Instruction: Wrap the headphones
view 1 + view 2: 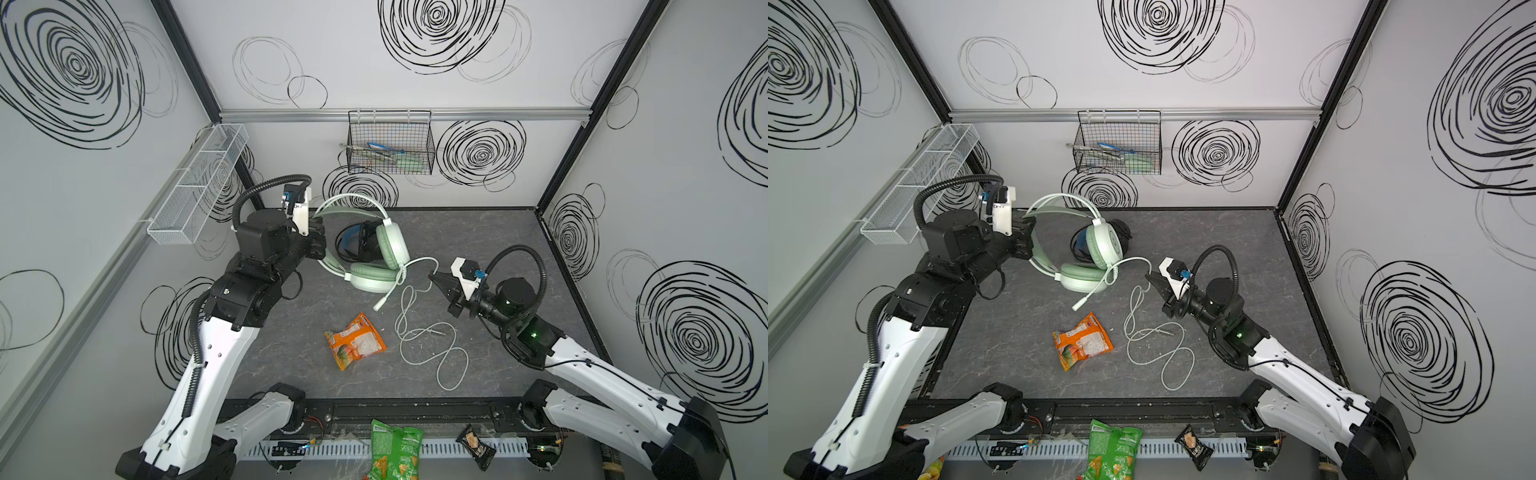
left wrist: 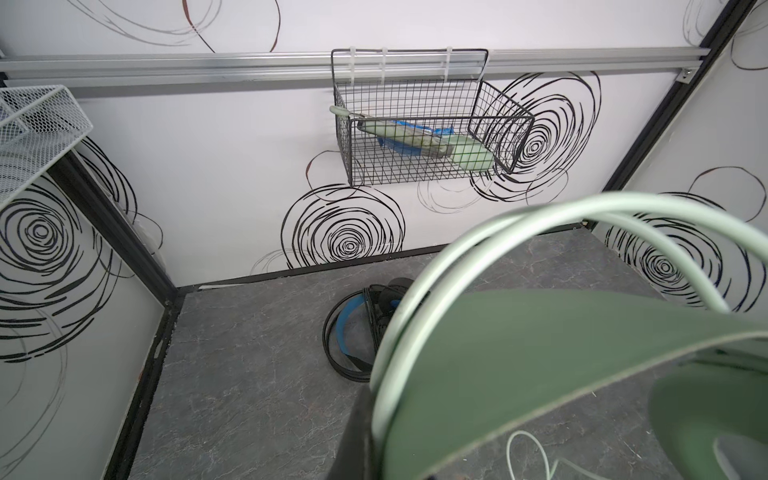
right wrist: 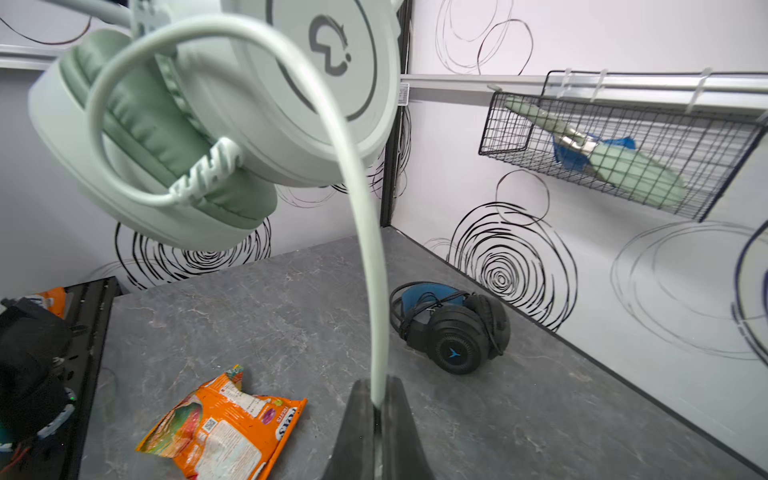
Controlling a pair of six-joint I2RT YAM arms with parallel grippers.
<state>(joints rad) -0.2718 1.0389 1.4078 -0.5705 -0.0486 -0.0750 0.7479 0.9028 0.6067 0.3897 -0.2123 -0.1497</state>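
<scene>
At far left, the left gripper point(image 1: 320, 244) clamps the mint headset point(image 1: 388, 245) by its band, steadying it aloft; the right gripper point(image 1: 433, 276) pinches its cable point(image 3: 371, 257), ready for winding. The black headset point(image 3: 453, 328) lies behind, far.

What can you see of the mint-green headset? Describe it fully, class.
The mint-green headset looks like pale plastic, with padded green earcups, a double-hoop headband and a boom microphone. The left gripper is shut on its headband, holding it apparently clear of the table. The right gripper pinches its whitish cable, whose remainder lies looped on the table.
</scene>
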